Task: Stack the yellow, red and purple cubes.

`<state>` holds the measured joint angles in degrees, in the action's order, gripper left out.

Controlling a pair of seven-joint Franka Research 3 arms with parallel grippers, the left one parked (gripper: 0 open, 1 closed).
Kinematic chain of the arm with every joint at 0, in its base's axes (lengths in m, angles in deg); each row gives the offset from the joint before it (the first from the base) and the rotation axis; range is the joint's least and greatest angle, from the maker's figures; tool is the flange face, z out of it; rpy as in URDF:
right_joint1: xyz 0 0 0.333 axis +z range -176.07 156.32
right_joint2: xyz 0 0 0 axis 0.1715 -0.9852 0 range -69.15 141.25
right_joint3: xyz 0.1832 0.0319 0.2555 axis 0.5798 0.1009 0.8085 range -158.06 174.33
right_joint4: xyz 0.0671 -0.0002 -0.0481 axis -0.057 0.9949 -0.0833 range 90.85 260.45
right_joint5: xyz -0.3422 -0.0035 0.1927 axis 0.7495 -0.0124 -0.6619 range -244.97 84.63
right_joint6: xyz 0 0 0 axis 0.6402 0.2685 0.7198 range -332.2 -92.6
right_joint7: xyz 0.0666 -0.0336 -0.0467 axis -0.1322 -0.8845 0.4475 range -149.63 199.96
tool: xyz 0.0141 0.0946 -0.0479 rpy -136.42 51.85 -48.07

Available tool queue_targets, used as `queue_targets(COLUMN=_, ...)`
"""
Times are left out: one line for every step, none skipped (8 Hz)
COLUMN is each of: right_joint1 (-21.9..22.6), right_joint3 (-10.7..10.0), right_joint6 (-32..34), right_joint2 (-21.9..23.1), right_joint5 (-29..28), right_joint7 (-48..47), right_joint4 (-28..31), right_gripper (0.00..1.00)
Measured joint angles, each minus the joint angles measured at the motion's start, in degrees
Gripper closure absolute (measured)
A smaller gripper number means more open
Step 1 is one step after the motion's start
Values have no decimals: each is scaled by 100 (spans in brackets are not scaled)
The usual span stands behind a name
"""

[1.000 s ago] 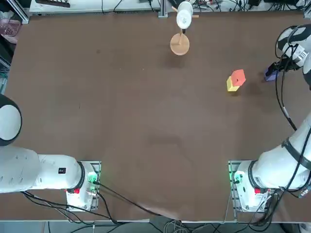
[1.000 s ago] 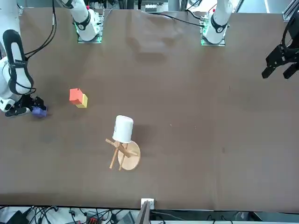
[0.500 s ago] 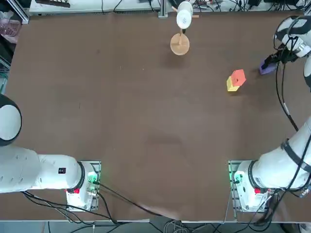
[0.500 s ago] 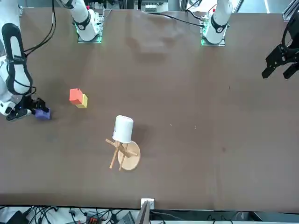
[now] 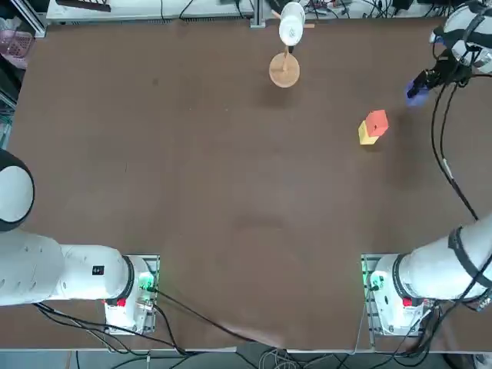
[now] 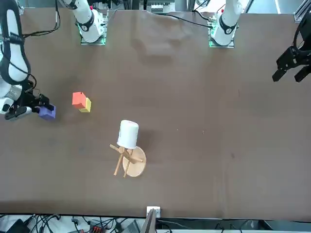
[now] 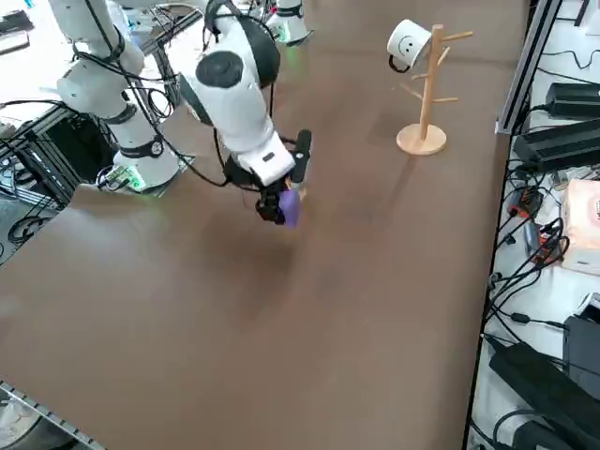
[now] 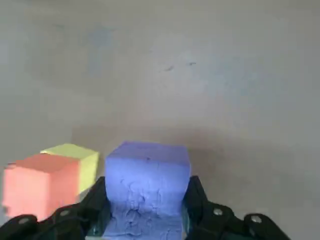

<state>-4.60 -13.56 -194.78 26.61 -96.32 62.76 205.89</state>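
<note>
My right gripper (image 5: 421,83) is shut on the purple cube (image 5: 414,87) and holds it in the air at the table's far right. From the front the purple cube (image 6: 47,113) hangs left of the other two. The red cube (image 5: 376,121) sits on top of the yellow cube (image 5: 367,134), offset so the yellow shows beside it. The wrist view has the purple cube (image 8: 146,187) between my fingers (image 8: 98,205), with the red cube (image 8: 40,185) and yellow cube (image 8: 75,159) on the table below. In the side view my gripper (image 7: 281,202) and purple cube (image 7: 290,208) hide the stack.
A round-based wooden stand (image 5: 284,69) with a white mug (image 5: 291,24) hanging on it is at the far edge, left of the cubes. The table's right edge runs close to my gripper. Cables and boxes (image 7: 562,141) lie beyond the far edge.
My right gripper has risen off the table with the purple cube and moved away from the robot's side, drawing somewhat toward the red and yellow cubes. Those two cubes have not moved.
</note>
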Motion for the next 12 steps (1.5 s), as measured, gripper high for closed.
queue_targets(right_joint1=316, right_joint3=16, right_joint6=11, right_joint2=379, right_joint5=341, right_joint7=-754, right_joint4=273, right_gripper=30)
queue_targets(right_joint1=643, right_joint3=39, right_joint6=76, right_joint2=724, right_joint5=571, right_joint7=-1515, right_joint4=496, right_gripper=30)
queue_targets(right_joint1=921, right_joint3=63, right_joint6=192, right_joint2=982, right_joint5=671, right_joint7=-2145, right_joint4=631, right_gripper=30)
queue_targets(right_joint1=1140, right_joint3=71, right_joint6=278, right_joint2=1141, right_joint5=711, right_joint7=-2583, right_joint4=694, right_gripper=30)
queue_targets(right_joint1=1273, right_joint3=74, right_joint6=306, right_joint2=1208, right_joint5=722, right_joint7=-2798, right_joint4=728, right_gripper=30)
queue_targets(right_joint1=1316, right_joint3=84, right_joint6=310, right_joint2=1215, right_joint5=723, right_joint7=-2849, right_joint4=774, right_gripper=30)
queue_targets(right_joint1=1319, right_joint3=118, right_joint6=280, right_joint2=1214, right_joint5=723, right_joint7=-2852, right_joint4=888, right_gripper=30)
queue_targets(right_joint1=1319, right_joint3=162, right_joint6=174, right_joint2=1213, right_joint5=723, right_joint7=-2856, right_joint4=1047, right_gripper=30)
queue_targets(right_joint1=1319, right_joint3=185, right_joint6=76, right_joint2=1213, right_joint5=758, right_joint7=-2857, right_joint4=1162, right_gripper=30)
queue_targets(right_joint1=1319, right_joint3=195, right_joint6=42, right_joint2=1213, right_joint5=958, right_joint7=-2857, right_joint4=1198, right_gripper=30)
queue_targets(right_joint1=1319, right_joint3=198, right_joint6=29, right_joint2=1215, right_joint5=1168, right_joint7=-2860, right_joint4=1198, right_gripper=30)
queue_targets(right_joint1=1319, right_joint3=204, right_joint6=21, right_joint2=1216, right_joint5=1250, right_joint7=-2860, right_joint4=1198, right_gripper=30)
